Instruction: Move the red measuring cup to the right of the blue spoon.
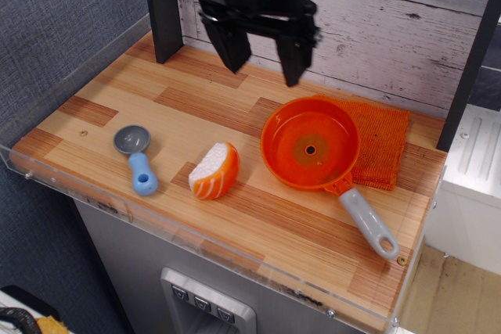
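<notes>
Orange-red, the red measuring cup (310, 144) sits untouched, well right of the blue spoon (136, 159); the hand (264, 59) hovers, fingers apart.

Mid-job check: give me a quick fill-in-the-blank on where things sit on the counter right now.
1. The red measuring cup rests partly on the orange ____.
2. Between the blue spoon and the cup lies a piece of ____.
3. The gripper hangs above the counter with its jaws ____ and nothing between them.
4. The cup's grey handle points toward the counter's front-____ corner as the camera sees it.

Missing words: cloth; sushi; open; right
</notes>
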Available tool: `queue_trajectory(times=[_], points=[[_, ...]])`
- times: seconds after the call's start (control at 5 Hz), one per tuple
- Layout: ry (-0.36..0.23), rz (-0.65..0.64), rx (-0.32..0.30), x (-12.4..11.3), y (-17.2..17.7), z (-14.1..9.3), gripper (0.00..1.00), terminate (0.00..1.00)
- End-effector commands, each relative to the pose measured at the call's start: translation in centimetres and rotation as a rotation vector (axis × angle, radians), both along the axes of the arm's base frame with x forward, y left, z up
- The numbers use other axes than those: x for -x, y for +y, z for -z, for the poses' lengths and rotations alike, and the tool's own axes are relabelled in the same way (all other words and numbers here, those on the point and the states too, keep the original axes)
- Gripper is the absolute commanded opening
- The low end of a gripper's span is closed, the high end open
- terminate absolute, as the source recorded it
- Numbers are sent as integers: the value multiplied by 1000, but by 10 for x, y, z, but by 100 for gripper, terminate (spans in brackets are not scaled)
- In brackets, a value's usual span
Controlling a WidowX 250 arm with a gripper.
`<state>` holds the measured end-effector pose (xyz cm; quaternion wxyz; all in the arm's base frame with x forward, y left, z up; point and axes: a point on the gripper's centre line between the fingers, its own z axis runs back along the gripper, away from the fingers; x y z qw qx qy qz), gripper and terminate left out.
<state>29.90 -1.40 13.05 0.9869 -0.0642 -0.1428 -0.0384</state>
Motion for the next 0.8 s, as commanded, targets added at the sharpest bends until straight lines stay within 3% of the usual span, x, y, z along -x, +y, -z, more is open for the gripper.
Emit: queue_trajectory(times=[0.0, 0.6], points=[[48, -8, -14, 3, -1, 18, 100, 0], [133, -13, -60, -15, 17, 59, 100, 0]])
